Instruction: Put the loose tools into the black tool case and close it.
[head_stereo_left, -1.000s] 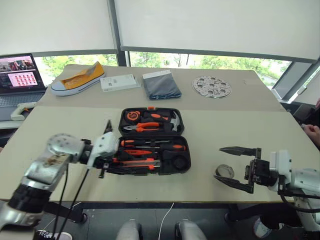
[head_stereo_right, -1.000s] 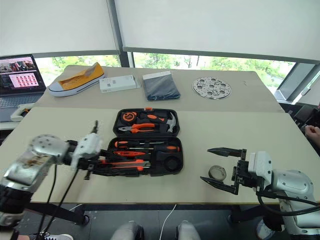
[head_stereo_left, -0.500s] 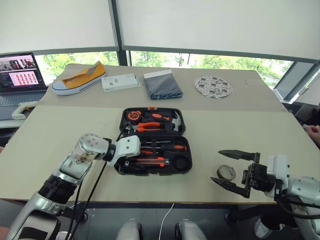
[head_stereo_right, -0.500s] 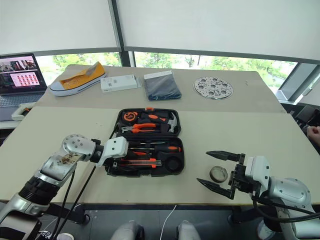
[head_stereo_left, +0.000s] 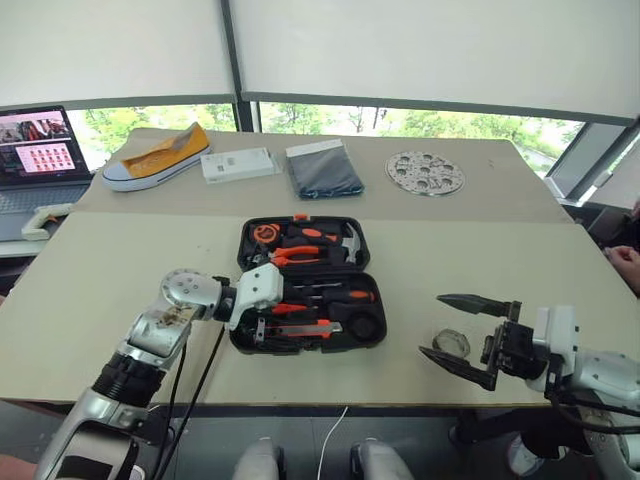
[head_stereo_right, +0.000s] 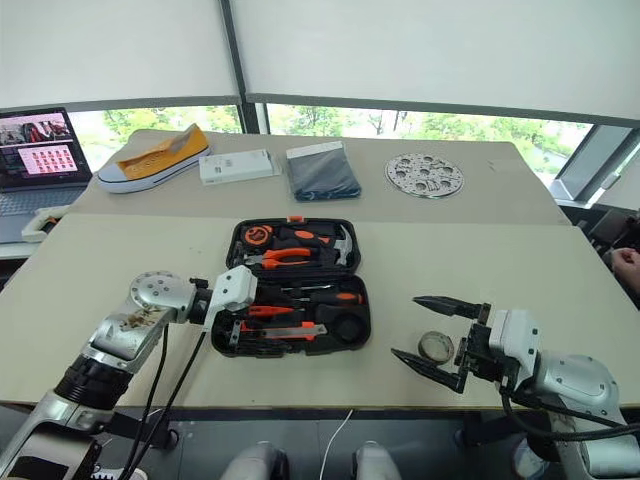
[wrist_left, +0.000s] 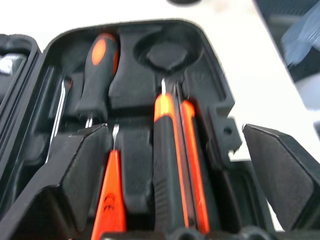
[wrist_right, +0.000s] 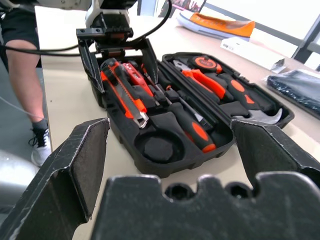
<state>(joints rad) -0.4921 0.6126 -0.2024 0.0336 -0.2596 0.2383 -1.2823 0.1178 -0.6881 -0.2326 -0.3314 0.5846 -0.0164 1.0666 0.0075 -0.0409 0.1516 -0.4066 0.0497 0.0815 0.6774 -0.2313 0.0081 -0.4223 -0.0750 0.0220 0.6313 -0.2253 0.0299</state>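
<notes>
Near the counter's (head_stereo_left: 90, 290) front edge, in the left eye view, the open black plastic hinged tool case (head_stereo_left: 308, 280) lies with the left hand (head_stereo_left: 262, 325) over its near-left corner, and the small grey tape roll (head_stereo_left: 452, 344) lies between the right hand's (head_stereo_left: 462, 333) spread fingers. In the left wrist view, released fingers (wrist_left: 82, 175) flank the orange-and-black utility knife (wrist_left: 172, 165). In the right wrist view, wide fingers (wrist_right: 80, 165) grasp nothing.

Daylight pours in from the windows (head_stereo_left: 400, 122) at the far side, below drawn white blinds (head_stereo_left: 430, 50), so my counter (head_stereo_left: 450, 250) looks bright and evenly lit with only faint shadows. My left wrist view is soft with blur, its background washed out white. The right wrist view's near foreground is out of focus.
</notes>
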